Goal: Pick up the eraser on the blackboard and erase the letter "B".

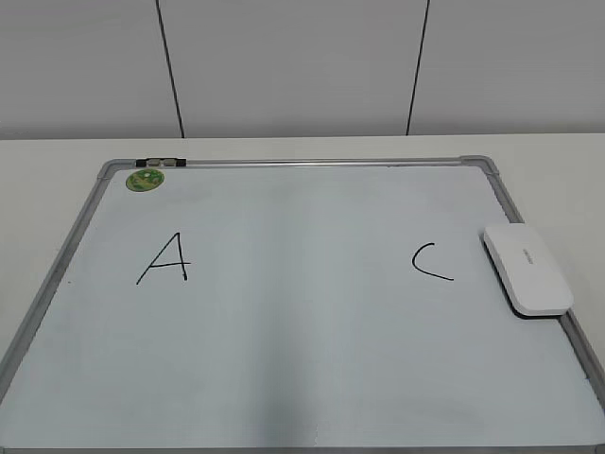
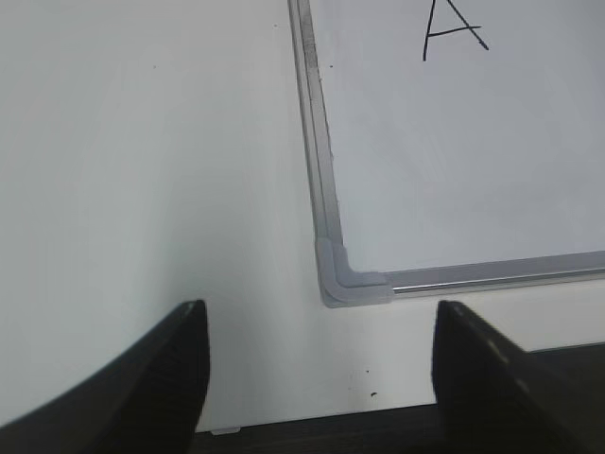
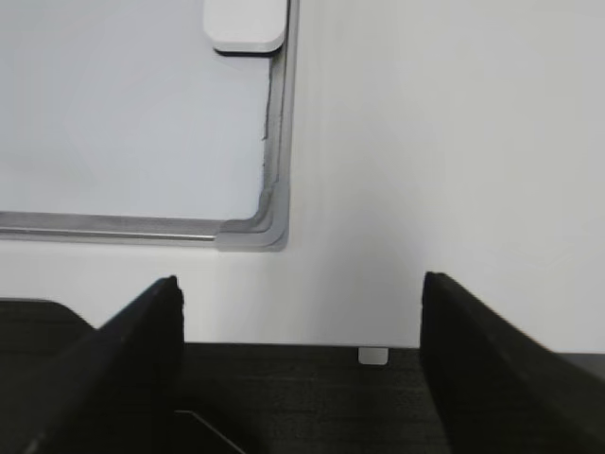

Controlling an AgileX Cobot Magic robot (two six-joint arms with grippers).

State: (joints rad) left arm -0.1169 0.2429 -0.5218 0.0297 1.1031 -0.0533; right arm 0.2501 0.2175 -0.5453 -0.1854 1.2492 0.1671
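The blackboard (image 1: 302,378), a white board in a grey frame, lies flat on the table. A black "A" (image 1: 165,258) is at its left and a black "C" (image 1: 430,262) at its right. No letter "B" shows; the board between them is blank. The white eraser (image 1: 527,270) lies on the board's right edge, beside the "C". My left gripper (image 2: 319,312) is open and empty over the table by the board's near left corner (image 2: 350,284). My right gripper (image 3: 301,284) is open and empty by the near right corner (image 3: 255,232), with the eraser (image 3: 246,24) far ahead. Neither gripper shows in the exterior view.
A round green sticker (image 1: 146,178) sits at the board's far left corner, next to a small black clip (image 1: 161,164) on the frame. The white table (image 1: 548,151) extends around the board. Its dark front edge (image 3: 284,378) is just below both grippers.
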